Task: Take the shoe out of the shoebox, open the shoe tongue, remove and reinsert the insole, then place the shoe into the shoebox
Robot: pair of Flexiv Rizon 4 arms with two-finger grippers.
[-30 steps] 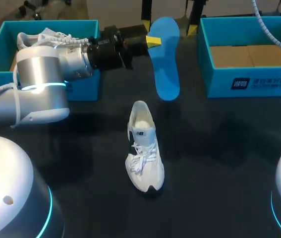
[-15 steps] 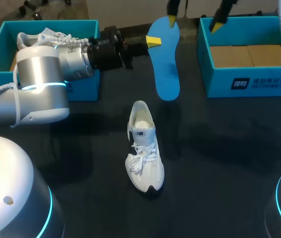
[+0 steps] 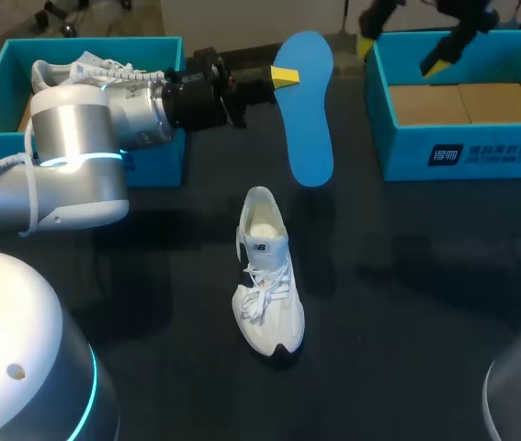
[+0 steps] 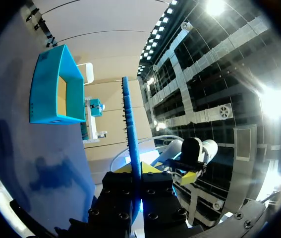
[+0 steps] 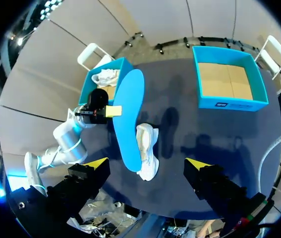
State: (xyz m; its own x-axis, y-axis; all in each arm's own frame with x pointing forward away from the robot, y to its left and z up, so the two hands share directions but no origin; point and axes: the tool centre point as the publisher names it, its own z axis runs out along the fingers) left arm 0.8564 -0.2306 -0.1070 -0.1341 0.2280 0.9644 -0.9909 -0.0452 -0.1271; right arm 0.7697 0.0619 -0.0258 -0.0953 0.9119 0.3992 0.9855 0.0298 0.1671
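Left gripper (image 3: 284,78) pinches the smooth blue foam insole (image 3: 308,129) near one rounded end, aloft; white mesh laced sneaker (image 3: 266,276) sits upright on the dark matte table (image 3: 407,303), mid-field; right gripper (image 3: 400,55) raised, fingers splayed wide, empty.

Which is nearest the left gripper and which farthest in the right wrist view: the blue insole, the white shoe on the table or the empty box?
1. Insole: nearest, clamped in the left gripper itself.
2. White shoe: next, lying on the table beside the insole in this view.
3. Empty box: farthest, over on the robot's right side of the table.
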